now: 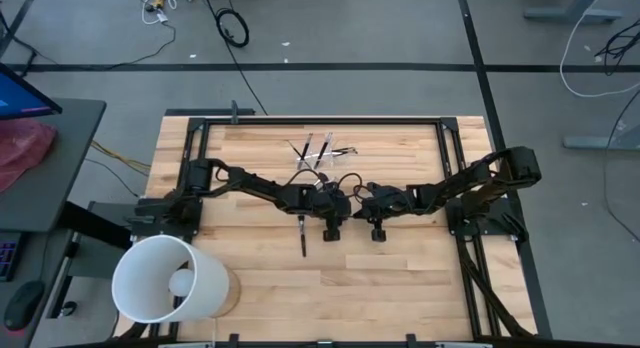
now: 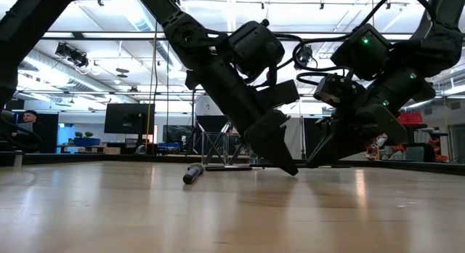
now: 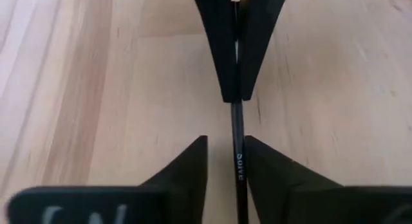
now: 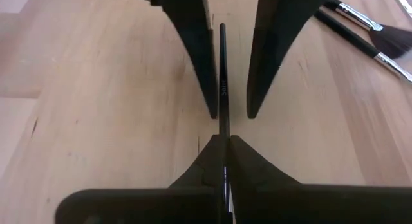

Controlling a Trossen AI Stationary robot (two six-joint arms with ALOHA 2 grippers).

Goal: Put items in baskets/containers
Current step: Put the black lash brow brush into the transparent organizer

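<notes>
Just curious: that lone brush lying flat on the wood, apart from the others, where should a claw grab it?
Mid-handle on the lone brush, coming straight down and closing across its thin width: it lies flat on the table, with bare wood on either side.

One thin black makeup brush lies flat on the wooden worktop near its middle, lengthwise toward the front edge. Several more slender brushes lie loosely crossed in a small cluster near the far edge, two showing silvery ferrules and dark bristles.
</notes>
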